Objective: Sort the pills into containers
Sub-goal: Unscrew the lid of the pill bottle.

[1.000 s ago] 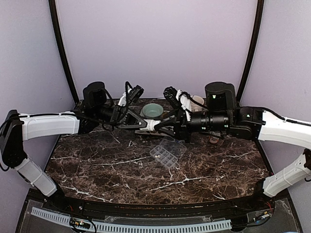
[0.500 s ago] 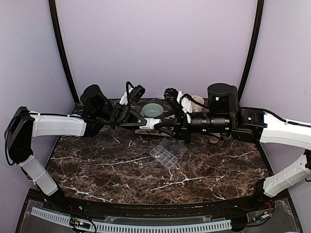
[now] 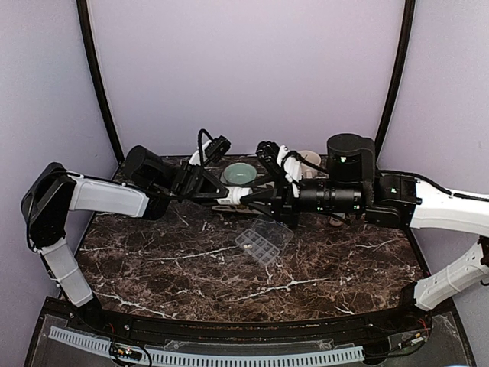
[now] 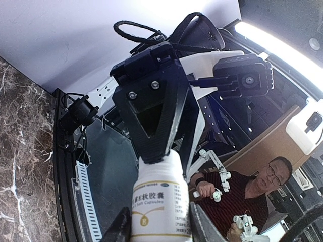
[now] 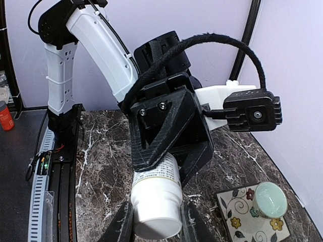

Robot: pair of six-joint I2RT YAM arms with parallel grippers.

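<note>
1. Read the label point(image 4: 154, 204) in the left wrist view. It carries a row of Chinese characters, and the small Latin line beneath them appears to read "Soft Capsules". The finer print lower down is too small to read.

2. Check the left gripper point(image 4: 160, 224). Its jaws stand part-way apart, with one finger pressed against each side of the labelled body of the white bottle point(image 4: 157, 174). It grips the bottle off the table point(image 3: 176, 260).

3. Check the right gripper point(image 5: 156, 222). Its jaws are drawn in tight on the bottle's white cap point(image 5: 156, 206), one finger on each side. The two grippers meet nose to nose, so you hold the bottle at both ends, lying roughly level between them.

4. Locate the pill box point(image 3: 258, 246) in the top view. It lies on the table on the near side of the bottle, just below the right gripper and apart from both grippers. Its clear lid point(image 3: 275, 228) is swung back towards the rear right, exposing two rows of compartments point(image 3: 256, 248).

5. You can just make out at least one small pale pill in the box, but at this size you cannot make out how many there are, nor any pills on the table.

6. Note the pale green bowl point(image 3: 240, 174) behind the bottle. The right wrist view shows it standing on a flower-patterned tile point(image 5: 242, 214).
</note>
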